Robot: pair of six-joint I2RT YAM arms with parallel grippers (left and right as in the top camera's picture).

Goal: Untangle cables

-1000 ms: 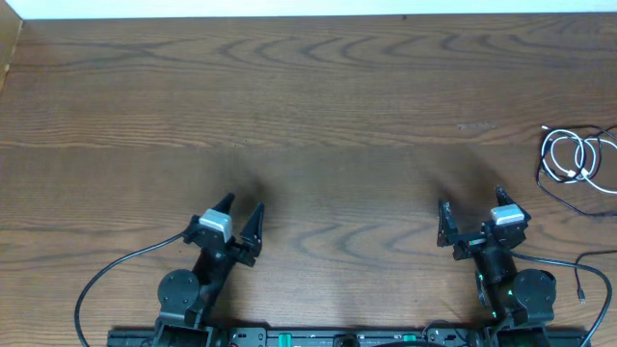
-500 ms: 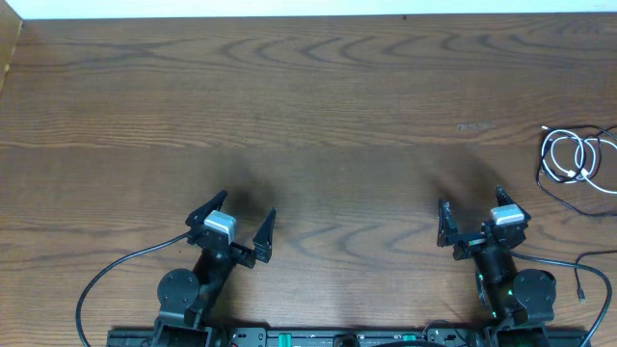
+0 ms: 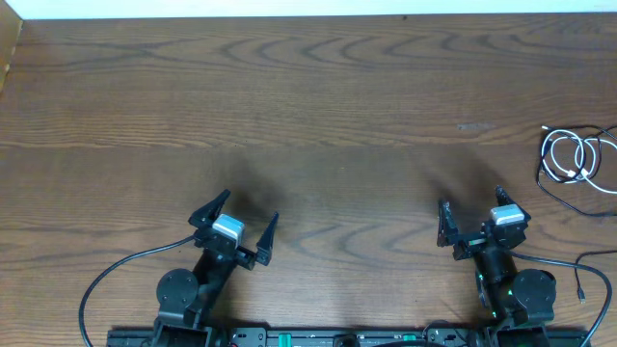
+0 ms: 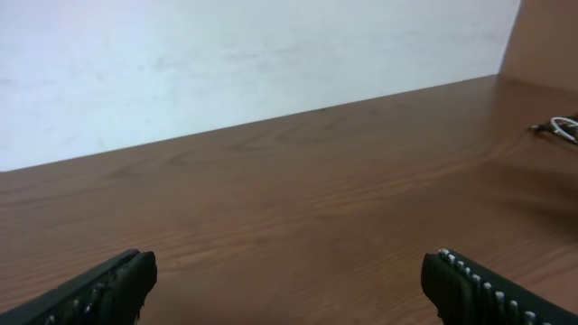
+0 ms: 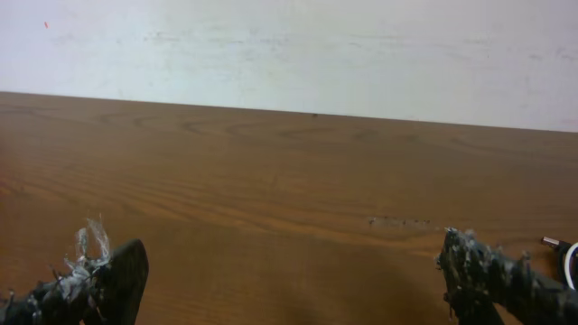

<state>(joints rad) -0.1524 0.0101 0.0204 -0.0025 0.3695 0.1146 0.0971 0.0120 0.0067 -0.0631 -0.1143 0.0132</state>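
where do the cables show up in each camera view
Overhead: cables at the far right edge, midway up.
Left wrist: a sliver at the right edge, upper part.
Right wrist: a plug and white loop at the lower right edge.
Shared landmark: the white wall at the back.

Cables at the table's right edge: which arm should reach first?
Right. The tangled thin white and black cables lie at the wooden table's right edge, nearer the open right gripper; the open left gripper sits far across.
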